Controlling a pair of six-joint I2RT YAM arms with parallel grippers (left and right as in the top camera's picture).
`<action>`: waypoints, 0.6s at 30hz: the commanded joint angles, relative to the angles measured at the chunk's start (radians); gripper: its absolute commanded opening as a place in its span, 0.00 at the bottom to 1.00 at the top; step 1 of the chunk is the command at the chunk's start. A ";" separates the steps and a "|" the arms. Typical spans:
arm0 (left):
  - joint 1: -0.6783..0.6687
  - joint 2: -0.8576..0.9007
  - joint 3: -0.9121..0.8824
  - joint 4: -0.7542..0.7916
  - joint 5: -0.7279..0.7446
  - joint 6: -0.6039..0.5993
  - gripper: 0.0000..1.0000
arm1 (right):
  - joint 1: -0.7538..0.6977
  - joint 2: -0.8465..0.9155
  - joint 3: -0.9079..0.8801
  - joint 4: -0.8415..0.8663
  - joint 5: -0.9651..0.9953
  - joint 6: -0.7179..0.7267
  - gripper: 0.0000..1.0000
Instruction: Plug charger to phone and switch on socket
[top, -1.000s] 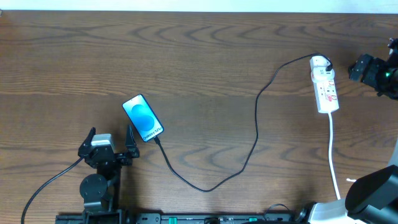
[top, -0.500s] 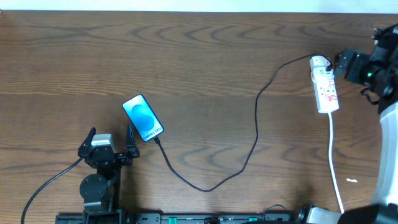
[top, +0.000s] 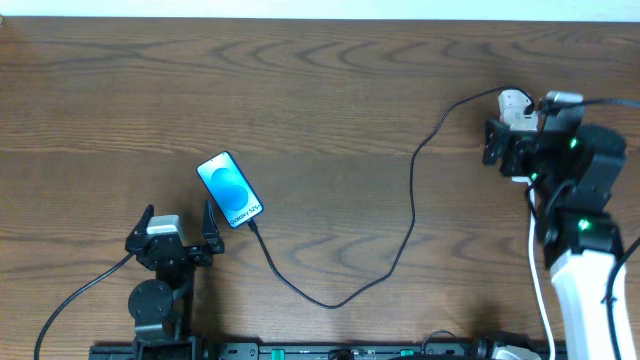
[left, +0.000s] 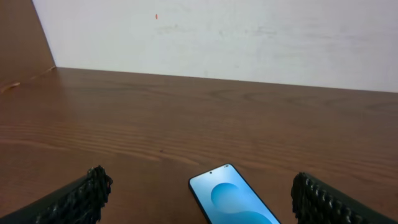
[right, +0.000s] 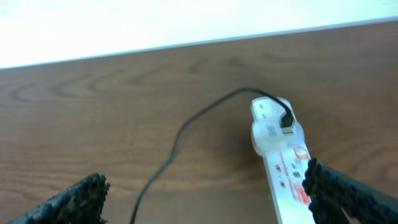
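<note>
Charger (top: 412, 200) seems seated in phone (top: 231, 189); switching step in hand. Right gripper (right: 205, 180) spread wide, empty, over socket (right: 280, 149). Next needs one fingertip on red switch (right: 299, 152). Left gripper (top: 179, 212) wide, idle.

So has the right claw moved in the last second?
Yes. The right claw has swung left, from right of the socket to over it.

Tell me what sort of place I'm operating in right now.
Probably a robotics lab bench, not a home: a bare wooden table against a plain white wall, with only a phone, its charger and a socket strip laid out.
</note>
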 joint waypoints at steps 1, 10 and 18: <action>-0.002 -0.006 -0.021 -0.030 -0.009 -0.008 0.95 | 0.032 -0.071 -0.107 0.073 0.000 0.010 0.99; -0.002 -0.006 -0.021 -0.030 -0.009 -0.008 0.95 | 0.071 -0.224 -0.354 0.310 0.000 0.010 0.99; -0.002 -0.006 -0.021 -0.030 -0.009 -0.008 0.95 | 0.079 -0.375 -0.529 0.438 0.000 0.010 0.99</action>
